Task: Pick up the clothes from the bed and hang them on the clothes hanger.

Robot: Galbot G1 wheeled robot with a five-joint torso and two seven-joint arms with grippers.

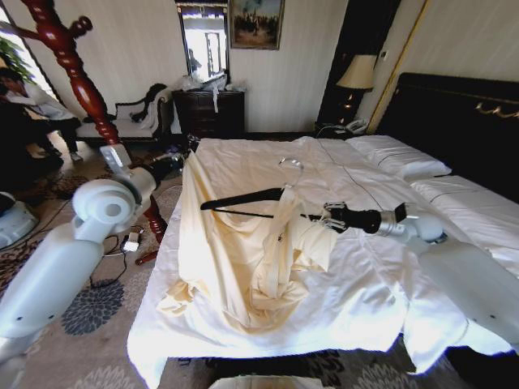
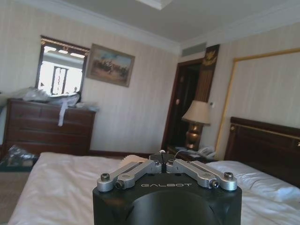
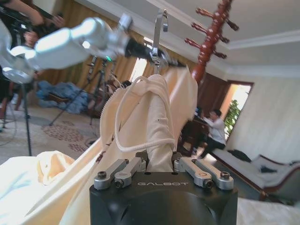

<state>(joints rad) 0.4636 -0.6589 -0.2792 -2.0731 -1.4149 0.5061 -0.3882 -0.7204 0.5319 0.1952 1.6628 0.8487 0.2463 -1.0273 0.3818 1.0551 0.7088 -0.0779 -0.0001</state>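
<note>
I have the clothes [image 1: 243, 243] half draped on the clothes hanger [image 1: 243, 198], my right gripper [image 1: 331, 216] clamping hanger and fabric, the left gripper [image 1: 180, 160] pinching cloth, the hem trailing on the bed [image 1: 365, 284] below.

A hotel-style bedroom serves as the setting. A very wide bed with white duvet and pillows [image 1: 454, 211] stands against a tall dark headboard with gold trim [image 1: 454, 109]. Beside it, a cream-shaded table lamp [image 1: 357, 74] and a white telephone [image 1: 354, 126] sit on a nightstand. A dark wooden chest of drawers [image 1: 209, 112] stands under a wall mirror [image 1: 204, 39] and a framed painting [image 1: 256, 23] on pale striped wallpaper. Patterned floral carpet [image 1: 89, 308] covers the floor, with an upholstered bench [image 1: 130, 123] along the wall and a turned red-brown wooden coat stand [image 1: 77, 73] nearby.
</note>
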